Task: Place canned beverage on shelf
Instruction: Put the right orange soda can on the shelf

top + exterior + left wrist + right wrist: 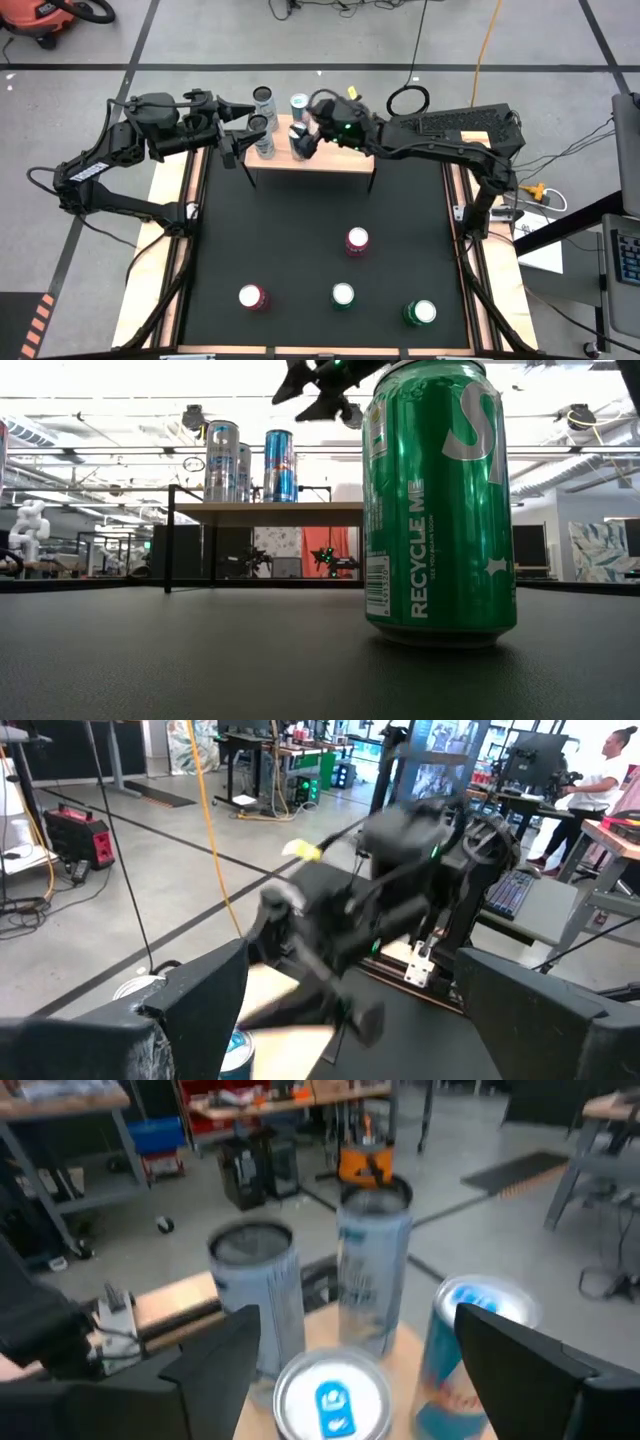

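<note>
Cans: four stand on the shelf (330, 160) at its left end, under both grippers; four more wait on the mat, the green can (440, 500) nearest. Right gripper (305, 135) hovers over a shelved can (330, 1400), fingers apart, holding nothing. Left gripper (243, 128) stands beside, spread, empty. Judgement: thin rigid walls, smooth, easily tipped; grip mid-body, squarely.

Both arms reached toward the table's far edge

The left gripper (243, 127) is held with fingers spread wide at far left of centre; the right gripper (303, 130) is seen just beside it, its fingers parted.
</note>
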Robot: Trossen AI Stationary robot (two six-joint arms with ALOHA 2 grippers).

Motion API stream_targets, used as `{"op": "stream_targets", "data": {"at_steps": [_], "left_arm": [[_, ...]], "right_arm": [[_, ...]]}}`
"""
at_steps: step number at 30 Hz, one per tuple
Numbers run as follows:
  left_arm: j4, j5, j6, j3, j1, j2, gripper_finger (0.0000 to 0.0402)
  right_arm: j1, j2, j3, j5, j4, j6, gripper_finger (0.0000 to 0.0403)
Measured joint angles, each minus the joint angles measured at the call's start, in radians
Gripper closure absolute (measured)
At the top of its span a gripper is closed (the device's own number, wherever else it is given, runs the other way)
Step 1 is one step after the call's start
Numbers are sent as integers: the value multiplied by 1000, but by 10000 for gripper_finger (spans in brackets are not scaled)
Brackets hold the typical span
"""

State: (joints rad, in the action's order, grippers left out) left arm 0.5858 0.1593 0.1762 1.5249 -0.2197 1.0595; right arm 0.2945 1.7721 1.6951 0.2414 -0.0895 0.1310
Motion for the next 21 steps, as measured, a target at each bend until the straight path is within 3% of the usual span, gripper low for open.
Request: {"op": "stream_targets", "data": {"at_steps": [8,21], "left_arm": [[0,-18,1,0,0,0,43],[-2,-17,0,0,111,21,43]], "right_arm": [[-2,-191,0,-47,-89,-1,89],[-89,-508,0,-64,-586,77,90]]}}
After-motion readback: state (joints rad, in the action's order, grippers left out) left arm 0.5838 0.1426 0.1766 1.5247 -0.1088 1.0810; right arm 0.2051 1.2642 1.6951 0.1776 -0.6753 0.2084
